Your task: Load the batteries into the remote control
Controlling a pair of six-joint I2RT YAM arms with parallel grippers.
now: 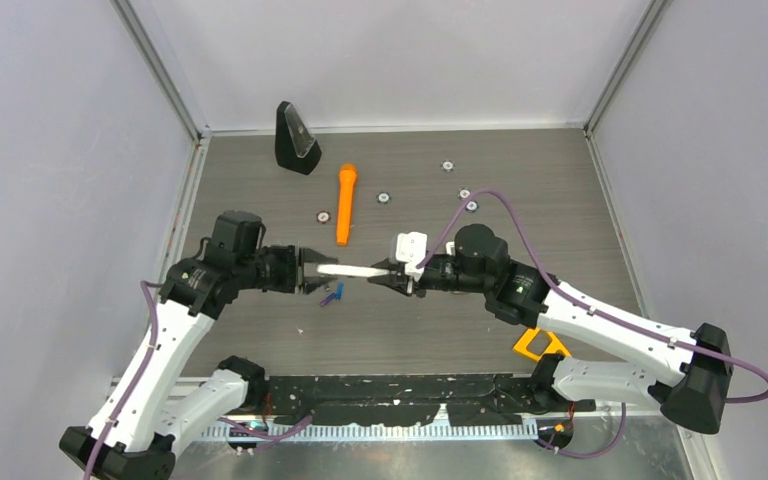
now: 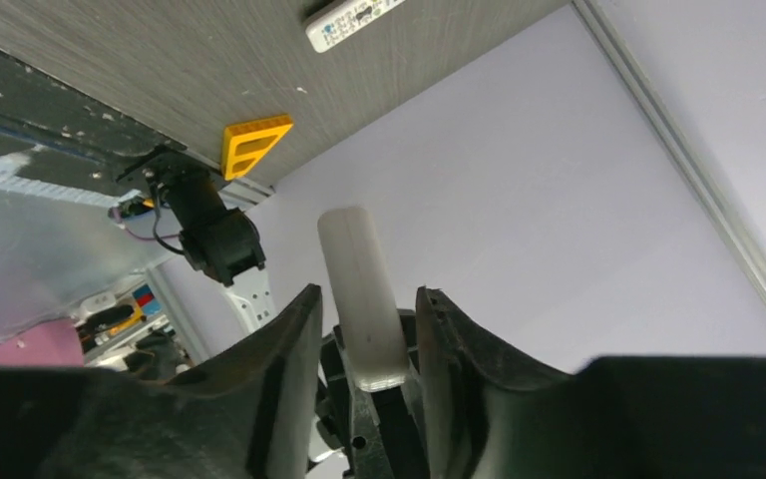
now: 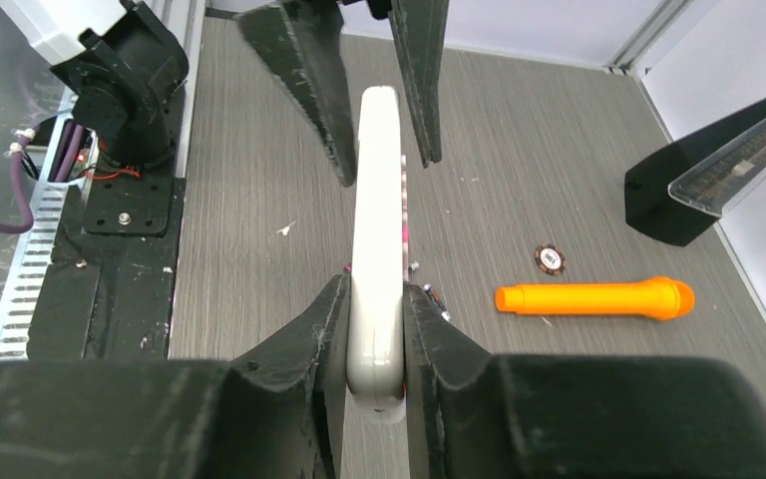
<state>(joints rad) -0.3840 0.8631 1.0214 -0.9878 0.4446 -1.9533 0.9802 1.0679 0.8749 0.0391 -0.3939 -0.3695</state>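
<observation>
A slim white remote hangs level above the table between my two grippers. My right gripper is shut on one end of the remote, with both pads pressed to its sides. My left gripper is open round the other end of the remote, with a gap on each side; in the right wrist view its fingers straddle the remote's far end. A blue battery lies on the table under the remote. A dark battery lies beside the blue one.
An orange cylinder and a black wedge stand lie further back. Small round discs are scattered there. A yellow piece sits by the right arm's base. A second white buttoned remote lies on the table.
</observation>
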